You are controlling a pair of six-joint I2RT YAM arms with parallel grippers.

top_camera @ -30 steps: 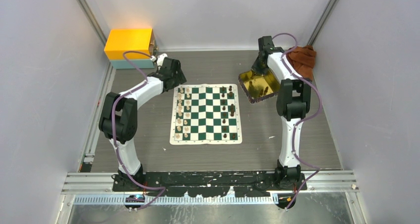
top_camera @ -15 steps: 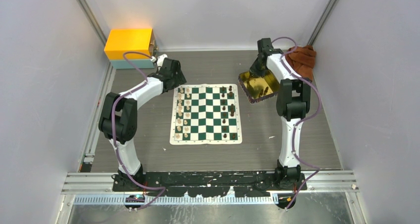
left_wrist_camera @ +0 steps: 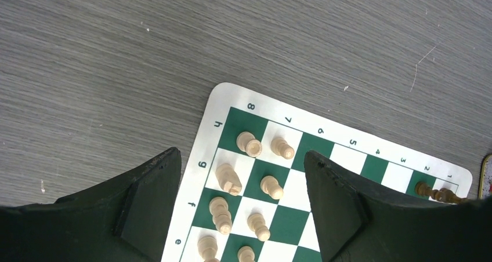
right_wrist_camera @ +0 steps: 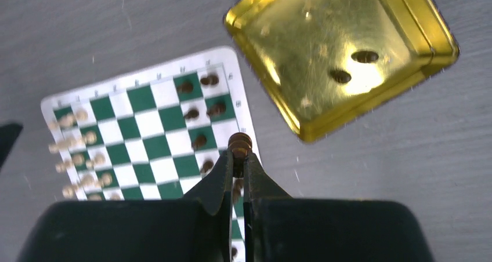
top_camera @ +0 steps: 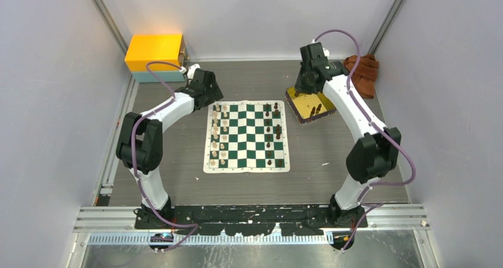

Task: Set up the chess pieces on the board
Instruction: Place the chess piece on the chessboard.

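Noted right claw (right_wrist_camera: pixel 238 157) clenched on dark piece (right_wrist_camera: pixel 239 143), piece jutting beyond tip, near tray (right_wrist_camera: pixel 325 42). Found left claw (left_wrist_camera: pixel 239 157) released above cream pieces (left_wrist_camera: pixel 250 145) at board (left_wrist_camera: pixel 347 159) corner.

Board (top_camera: pixel 246 169) lies mid-table; cream pieces (top_camera: pixel 219 134) fill its two left columns, dark pieces (top_camera: pixel 273 131) stand along the right; gold tray (top_camera: pixel 303 108) sits off the far right corner, holding two dark pieces; right gripper (top_camera: pixel 303 88) above the tray's far edge; left gripper (top_camera: pixel 210 91) near the board's far left corner.
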